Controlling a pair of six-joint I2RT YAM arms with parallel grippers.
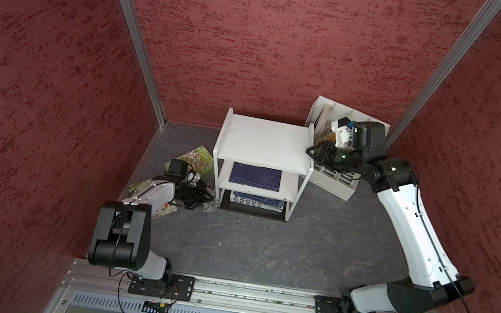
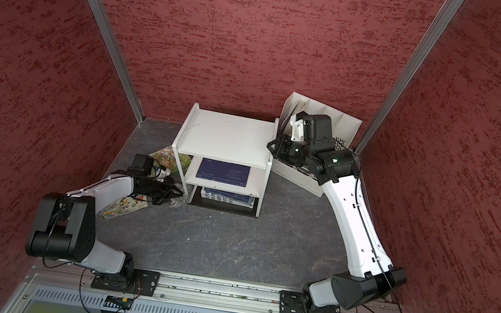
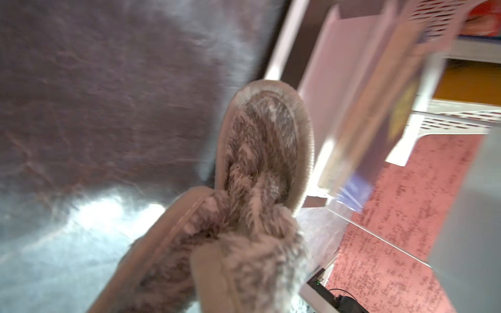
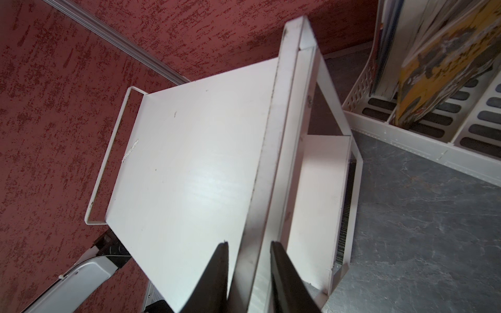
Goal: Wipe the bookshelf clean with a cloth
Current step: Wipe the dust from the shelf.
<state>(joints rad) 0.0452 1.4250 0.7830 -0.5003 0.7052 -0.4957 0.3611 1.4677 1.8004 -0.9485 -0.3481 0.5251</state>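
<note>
First, left gripper (image 1: 207,198) clamped on bunched cloth (image 3: 260,168), low over tabletop (image 1: 262,249), left of centre. Cloth's free rounded end points at bookshelf (image 1: 264,142) base, just beside front-left leg. Bookshelf upright near tabletop's far edge, long axis along back wall, open front facing robot; blue book (image 1: 256,176) on middle tier. Right gripper (image 4: 248,242) at top tier's right rail, fingers narrow, straddling rail; contact unclear. Magazine file holder (image 1: 338,184) toward far right corner.

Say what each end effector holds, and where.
Left end effector holds the bunched cloth. Right end effector straddles the bookshelf top side rail; grip uncertain.
</note>
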